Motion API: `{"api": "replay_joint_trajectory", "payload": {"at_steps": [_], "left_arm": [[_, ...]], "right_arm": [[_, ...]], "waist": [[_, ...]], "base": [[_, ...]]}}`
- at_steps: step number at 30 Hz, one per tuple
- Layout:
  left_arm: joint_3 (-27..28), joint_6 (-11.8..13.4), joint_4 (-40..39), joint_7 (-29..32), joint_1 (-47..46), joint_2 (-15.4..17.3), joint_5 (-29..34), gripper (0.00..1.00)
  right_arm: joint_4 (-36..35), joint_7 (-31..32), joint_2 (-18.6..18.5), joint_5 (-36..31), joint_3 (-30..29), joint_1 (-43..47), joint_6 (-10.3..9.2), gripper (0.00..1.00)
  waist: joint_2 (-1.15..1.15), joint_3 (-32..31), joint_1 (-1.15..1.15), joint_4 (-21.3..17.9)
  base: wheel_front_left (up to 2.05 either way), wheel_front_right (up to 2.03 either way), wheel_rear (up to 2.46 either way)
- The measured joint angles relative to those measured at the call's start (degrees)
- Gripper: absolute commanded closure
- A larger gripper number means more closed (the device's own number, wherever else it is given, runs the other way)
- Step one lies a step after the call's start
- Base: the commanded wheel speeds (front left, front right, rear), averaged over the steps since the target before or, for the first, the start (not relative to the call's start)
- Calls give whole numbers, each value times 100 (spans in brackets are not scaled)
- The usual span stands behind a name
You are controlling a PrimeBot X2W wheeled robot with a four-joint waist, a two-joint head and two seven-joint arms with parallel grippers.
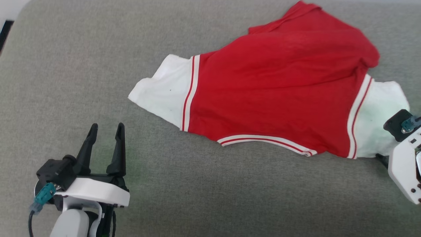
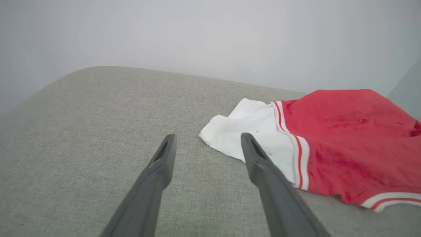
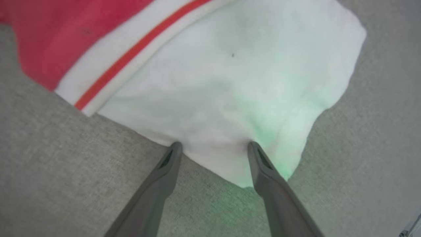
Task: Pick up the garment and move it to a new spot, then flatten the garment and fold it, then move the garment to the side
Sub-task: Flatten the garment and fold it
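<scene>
- Now the red garment (image 1: 269,95) lies rumpled on the grey fabric surface (image 1: 65,65), right of centre.
- Spread wide, the right tool (image 3: 213,145) has its tips at the edge of the white right-hand sleeve (image 3: 230,82) — best to straddle that hem, then pinch.
- Also spread and empty, the left tool (image 1: 108,126) sits well short of the left-hand sleeve (image 1: 161,92) — nothing blocks its way.

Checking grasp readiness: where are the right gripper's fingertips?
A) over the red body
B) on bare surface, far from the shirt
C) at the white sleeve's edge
C: the right gripper, open, has its tips at the white sleeve edge of the garment.
</scene>
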Motion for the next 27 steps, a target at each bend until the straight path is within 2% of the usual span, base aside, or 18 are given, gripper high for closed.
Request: {"api": "replay_joint_trajectory", "payload": {"at_steps": [3,4,5,6,7,9,12,14,16,19,22,24,27], "left_arm": [[136,-104,23,0,-84,-90,142,0],[170,-141,25,0,-117,-110,191,0],[188,-156,26,0,-139,-124,250,0],[204,-175,30,0,-152,-120,298,0],[201,-200,45,0,-176,-111,335,0],[175,-209,40,0,-260,-48,404,0],[-42,-225,38,0,-462,219,471,0],[-448,-226,8,0,-688,557,430,0],[-988,-234,31,79,-1027,1045,248,0],[-1957,-234,83,875,-1668,1870,-397,0],[-3011,-234,92,2243,-2340,2622,-1300,0],[-3450,-234,52,2998,-2730,2929,-2070,0],[-4097,-249,-56,3673,-3406,3323,-2624,0]], "right_arm": [[194,-35,-49,25,157,-155,5,0],[245,-77,-48,38,204,-188,10,5],[307,-85,-44,58,230,-235,11,52],[361,-130,-22,70,240,-271,14,68],[414,-135,15,93,238,-294,15,100],[504,-201,93,98,269,-369,16,100],[569,-244,197,74,320,-463,12,100],[590,-281,255,64,332,-492,12,100],[597,-285,302,59,355,-546,10,100],[583,-296,350,47,408,-648,10,100],[548,-274,419,13,434,-752,10,100],[514,-241,455,-9,470,-827,11,100],[435,-186,499,-18,508,-932,11,100]], "waist": [[0,129,0,75],[0,165,0,91],[0,196,0,101],[0,223,1,103],[0,242,0,100],[0,259,1,76],[0,266,0,18],[0,256,0,-28],[0,249,0,-80],[0,280,0,-165],[0,347,1,-260],[0,410,0,-320],[0,526,0,-410]], "base": [[0,0,0],[0,0,0],[0,0,0],[0,0,0],[0,0,0],[0,0,0],[0,0,0],[0,0,0],[0,0,0],[0,0,0],[0,0,0],[0,0,0],[0,0,0]]}}
